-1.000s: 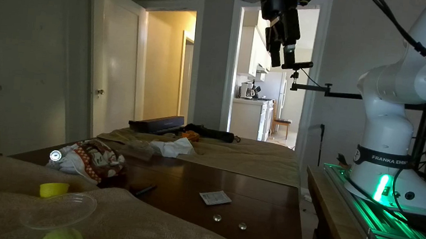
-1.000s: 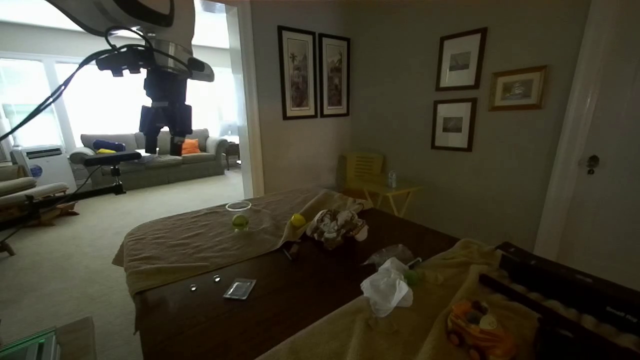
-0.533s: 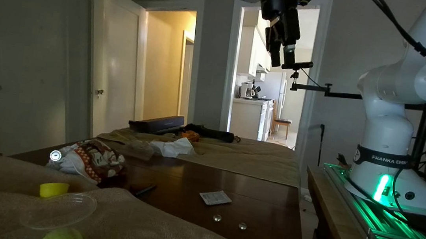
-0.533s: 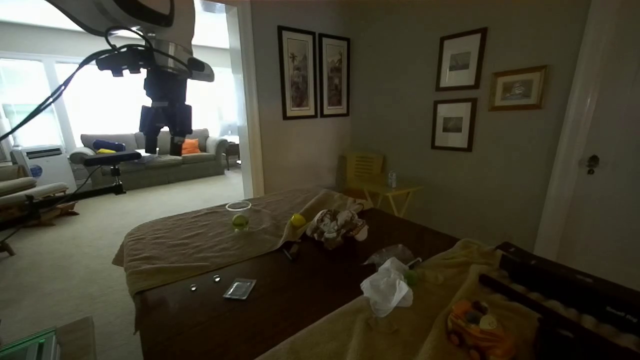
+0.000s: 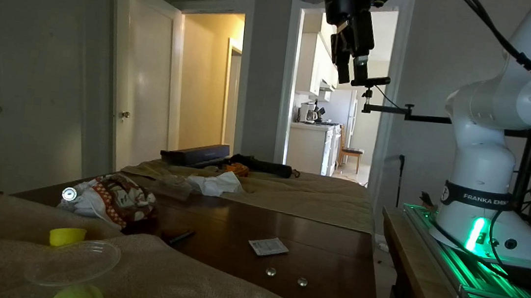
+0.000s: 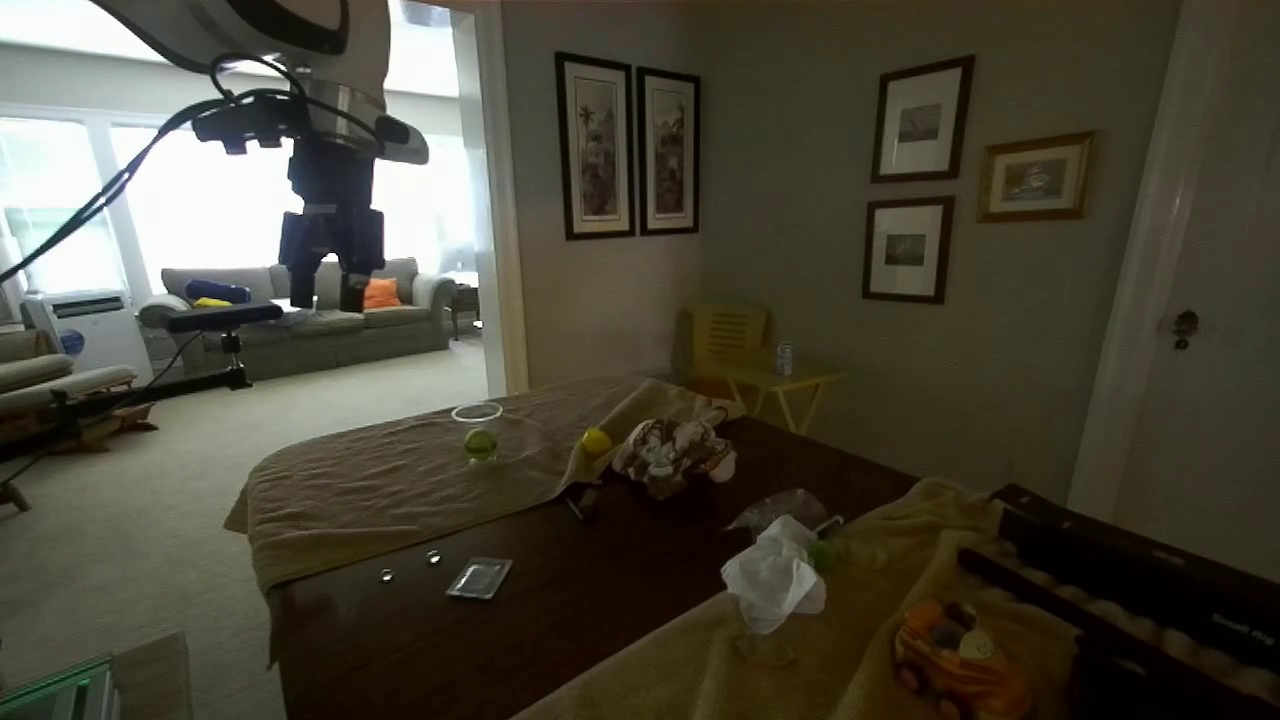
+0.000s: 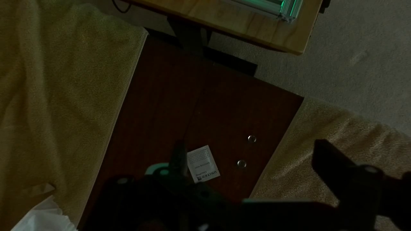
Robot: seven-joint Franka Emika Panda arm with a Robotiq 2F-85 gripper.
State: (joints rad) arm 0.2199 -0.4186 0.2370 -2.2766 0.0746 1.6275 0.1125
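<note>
White on the brown tabletop [image 7: 167, 93], one printed packet [image 7: 203, 164] lay near two glassy beads [image 7: 252, 139], well below the black jaws, which stood spread apart. Two tan towels [image 7: 64, 83] flanked packet and beads, cut off in the wrist view; the packet's fine print was unreadable. In an exterior view, one unidentifiable green item [image 6: 823, 556] was partly hidden by one white tissue [image 6: 775, 575].

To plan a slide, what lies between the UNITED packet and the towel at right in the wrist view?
The wrist view shows two small clear round pieces there, on the dark tabletop between packet and towel.
</note>
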